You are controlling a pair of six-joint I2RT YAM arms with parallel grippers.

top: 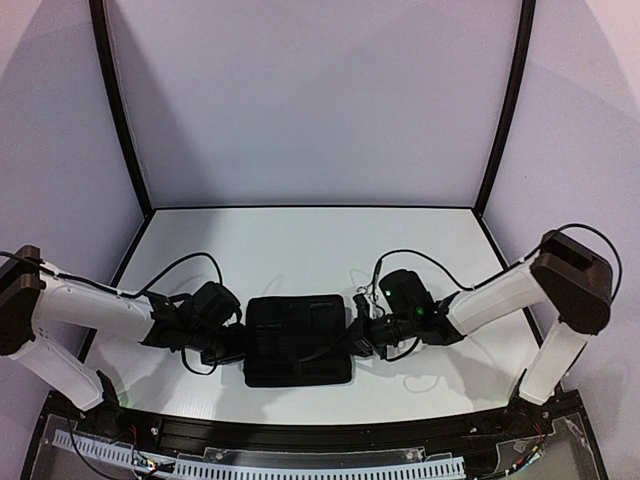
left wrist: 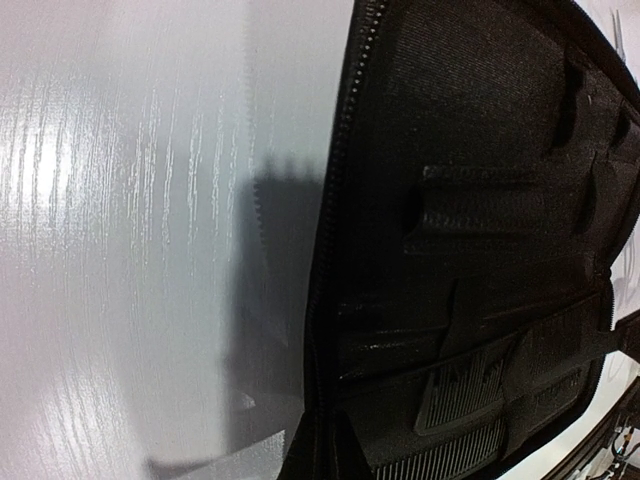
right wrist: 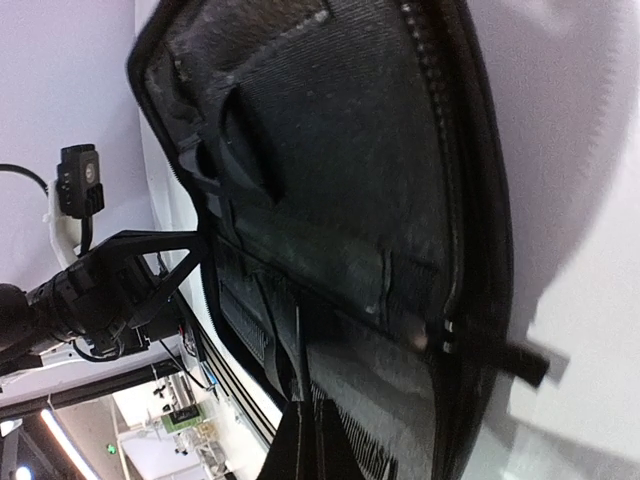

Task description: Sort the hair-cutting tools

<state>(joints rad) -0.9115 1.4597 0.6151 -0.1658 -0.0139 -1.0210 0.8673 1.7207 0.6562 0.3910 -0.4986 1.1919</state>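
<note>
The black case [top: 300, 340] is lying open in the middle of the white table [top: 300, 240]. Black combs [left wrist: 462, 385] are sitting tucked in its pockets. The left gripper [top: 232, 345] and the right gripper [top: 362, 332] are squeezing tight shut at its two side edges.

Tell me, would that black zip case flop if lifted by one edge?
Probably only a little: the zip case lies open and flat, its woven panels keeping shape, so it would likely fold along its middle. Flat, so unlikely to roll. On the glossy table it would probably slide when pushed.
</note>
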